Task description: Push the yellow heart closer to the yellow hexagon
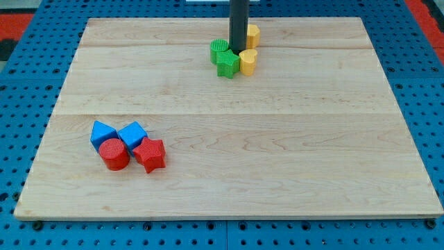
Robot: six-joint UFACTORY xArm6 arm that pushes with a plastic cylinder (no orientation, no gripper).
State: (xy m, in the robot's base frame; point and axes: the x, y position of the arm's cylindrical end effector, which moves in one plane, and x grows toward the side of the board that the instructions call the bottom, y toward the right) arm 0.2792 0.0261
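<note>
Surface: a pale wooden board (229, 139) lying on a blue pegboard (28, 83); the blocks sit in two groups, well apart.
Rod: a straight dark rod (238, 21) comes down from the view's top edge into the upper group.
My tip: my tip (238, 51) stands amid the upper group, the two yellow blocks to its right and the two green ones to its left and below.
Pincer: the arm carries none, only the rod, so there is nothing to be apart or together.
Yellow heart: the lower yellow block (248, 61), taken as the heart, touches the right side of the green star; its lobes are toward the top of the view and its point toward the bottom.
Yellow hexagon: the upper yellow block (252, 35), just right of the rod and partly hidden by it, near the heart but not touching.
Green blocks: a green star (227, 64) below the tip; a second green block (219, 48) to its upper left, shape unclear.
Lower-left group: a blue triangle and a blue cube, with a red cylinder (114, 154) and a red star (150, 154) in front, all touching or nearly so.
</note>
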